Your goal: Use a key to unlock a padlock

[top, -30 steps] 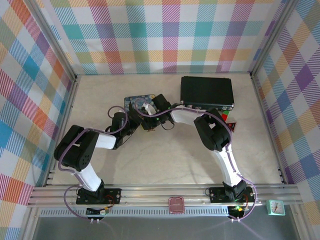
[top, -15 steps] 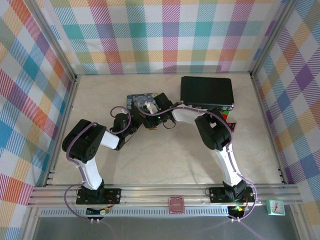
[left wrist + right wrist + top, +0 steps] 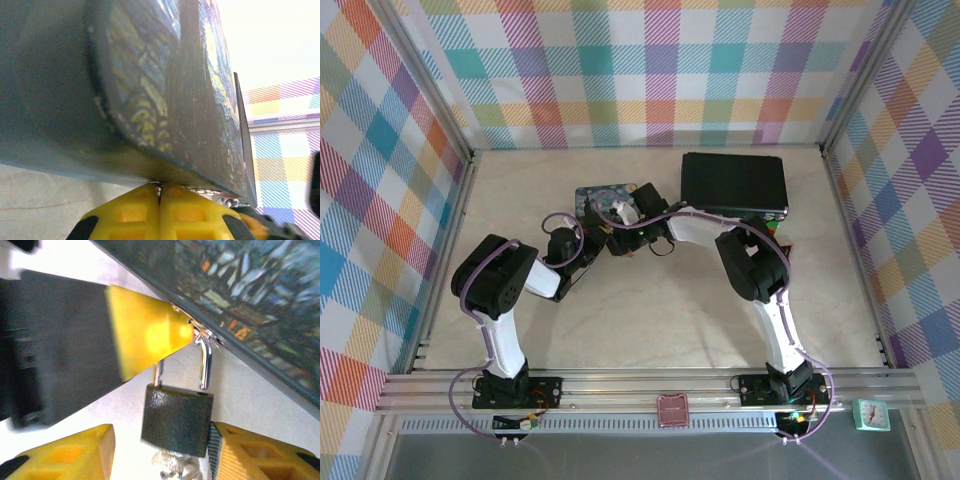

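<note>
The padlock [image 3: 177,422] is a small dark-grey block with a silver shackle [image 3: 206,362], and it hangs just beside the painted tin's edge. One leg of the shackle stands clear of the body. A silvery key [image 3: 172,466] pokes out of the padlock's underside. My left gripper [image 3: 160,187] is shut on the top of the shackle, and its yellow tips [image 3: 165,335] show in the right wrist view. My right gripper [image 3: 160,440] is open around the padlock's body, with one finger [image 3: 250,455] against its side. From above, the left gripper [image 3: 592,240] and the right gripper [image 3: 625,236] meet at mid-table.
The blue-and-yellow painted tin [image 3: 603,197] lies right behind the grippers, and its side [image 3: 165,90] looms close over the left fingers. A flat black case [image 3: 734,184] sits at the back right. Checked walls enclose the table on three sides.
My left gripper has closed on the shackle. The right gripper has opened off the padlock's body. Both wrists have crept a little toward the tin.
</note>
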`<state>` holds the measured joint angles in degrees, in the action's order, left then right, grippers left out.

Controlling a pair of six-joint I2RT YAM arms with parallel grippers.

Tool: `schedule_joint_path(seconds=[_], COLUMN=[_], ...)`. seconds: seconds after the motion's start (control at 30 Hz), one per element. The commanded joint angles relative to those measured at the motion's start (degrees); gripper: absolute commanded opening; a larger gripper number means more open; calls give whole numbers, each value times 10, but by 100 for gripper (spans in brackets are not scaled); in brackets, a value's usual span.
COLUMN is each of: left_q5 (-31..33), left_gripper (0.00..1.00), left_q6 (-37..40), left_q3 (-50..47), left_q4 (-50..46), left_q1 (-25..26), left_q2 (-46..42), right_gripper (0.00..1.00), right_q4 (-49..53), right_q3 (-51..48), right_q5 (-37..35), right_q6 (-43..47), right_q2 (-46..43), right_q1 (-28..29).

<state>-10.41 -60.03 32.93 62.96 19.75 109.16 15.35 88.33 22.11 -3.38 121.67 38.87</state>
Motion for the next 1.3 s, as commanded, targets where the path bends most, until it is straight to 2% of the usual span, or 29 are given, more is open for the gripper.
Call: schedule_joint_path(seconds=[0.0, 0.17, 0.23, 0.3, 0.5, 0.77, 0.93, 1.07, 1.13, 1.27], left_q5=[7, 8, 10, 12, 19, 43, 71, 130, 168, 223], left_gripper=[0, 0, 0, 0, 0, 0, 0, 0, 0, 0], left_q6=[7, 18, 21, 22, 25, 34, 10, -29, -49, -66], left_q3=[-2, -3, -3, -2, 1, -5, -26, -57, -71, -80], left_q4=[-15, -32, -40, -48, -65, -76, -26, 73, 124, 138], left_q1=[-4, -5, -5, -5, -5, -5, -4, 5, 13, 28], left_q2=[21, 9, 4, -2, -17, -39, -25, 11, 29, 36], right_gripper=[54, 58, 64, 69, 71, 70, 66, 62, 62, 60], right_q4=[36, 39, 23, 14, 16, -17, -36, -53, -40, -14], right_q3=[-19, -16, -5, 20, 102, 125, 83, 26, 27, 42], right_q5=[11, -50, -83, -119, -199, -186, -201, -263, -305, -319], right_q6=[-25, -115, -140, -155, -176, -244, -297, -369, -375, -414], right_q2=[-77, -114, -111, -92, -14, 50, 45, 22, 21, 35], right_q1=[-2, -35, -46, -51, -53, -54, -51, -23, 4, 16])
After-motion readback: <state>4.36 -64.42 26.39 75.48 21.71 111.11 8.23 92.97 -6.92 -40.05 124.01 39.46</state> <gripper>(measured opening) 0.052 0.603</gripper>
